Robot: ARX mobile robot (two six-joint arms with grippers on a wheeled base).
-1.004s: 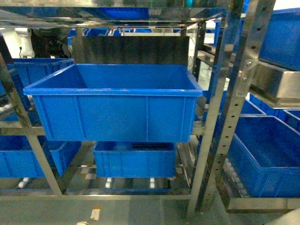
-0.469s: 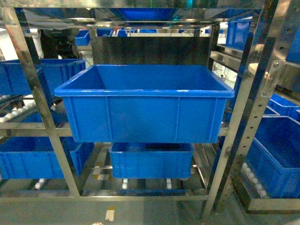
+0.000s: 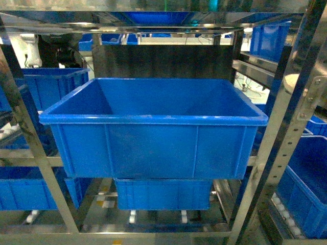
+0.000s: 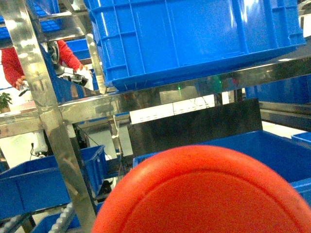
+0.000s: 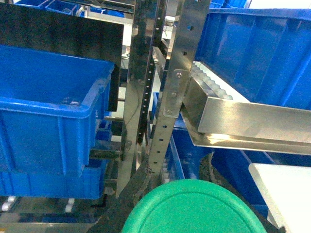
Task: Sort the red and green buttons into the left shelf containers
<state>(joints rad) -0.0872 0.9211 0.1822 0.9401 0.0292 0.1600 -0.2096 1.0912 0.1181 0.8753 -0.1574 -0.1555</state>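
Head view: I'm parked square in front of the rack, big blue bin [image 3: 153, 148] dead centre, a second blue bin [image 3: 163, 194] on the tier just below at 6 o'clock. The top bin's interior shows nothing in it as far as I can see (the near floor is hidden by the front wall).

Left wrist view: red button cap [image 4: 209, 194] fills the bottom at 6 o'clock, pressed close under the camera, with the bin rim behind it at 3 o'clock. So I judge the left gripper is carrying it, but the fingers aren't visible and I can't tell their state.

Right wrist view: green button cap [image 5: 194, 208] at 6 o'clock, same story, fingers hidden, can't tell. A steel upright [image 5: 170, 87] stands ahead, with the bin at 9 o'clock.

Progress: both buttons seem picked, neither dropped yet. Both placements left.
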